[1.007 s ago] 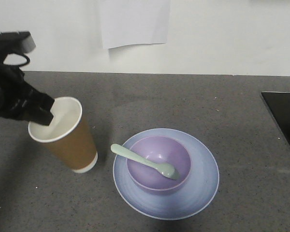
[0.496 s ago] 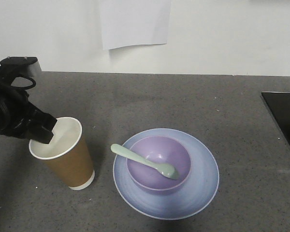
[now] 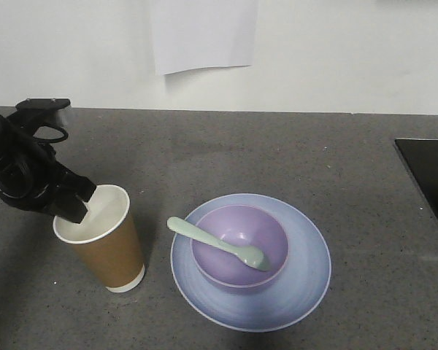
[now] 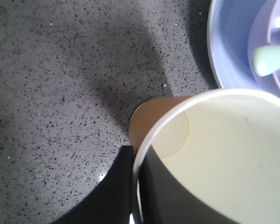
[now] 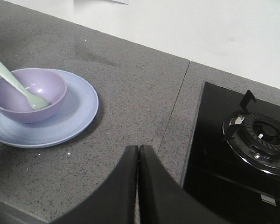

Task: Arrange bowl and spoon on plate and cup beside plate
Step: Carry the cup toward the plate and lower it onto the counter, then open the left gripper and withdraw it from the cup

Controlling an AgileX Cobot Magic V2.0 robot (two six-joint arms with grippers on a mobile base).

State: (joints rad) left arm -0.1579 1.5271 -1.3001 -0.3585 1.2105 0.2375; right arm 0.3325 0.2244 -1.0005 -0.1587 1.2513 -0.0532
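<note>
1. A speckled dark grey stone desk point(image 3: 292, 157) ran along a white wall, with 1 sheet of white paper point(image 3: 203, 33) hanging on the wall and 1 black gas hob point(image 5: 252, 144) set into the desk at the far right.
2. The bowl point(image 3: 239, 246) sat on the middle of the plate point(image 3: 306, 292), and the spoon point(image 3: 217, 243) lay with its scoop inside the bowl and its handle resting over the bowl's left rim. That part of the task looked done.
3. The cup point(image 3: 106, 240) stood upright just beside the plate's left edge, apart from it, its base apparently on the desk.
4. The left claw point(image 3: 79, 206) pinched the cup's rim, 1 finger inside and 1 outside. Judged from this, only letting go and drawing away remained.
5. The right claw point(image 5: 138, 154) was pressed together, empty, over bare desk well apart from the plate.
6. Count: 1 bowl, 1 spoon, 1 plate, 1 cup.
</note>
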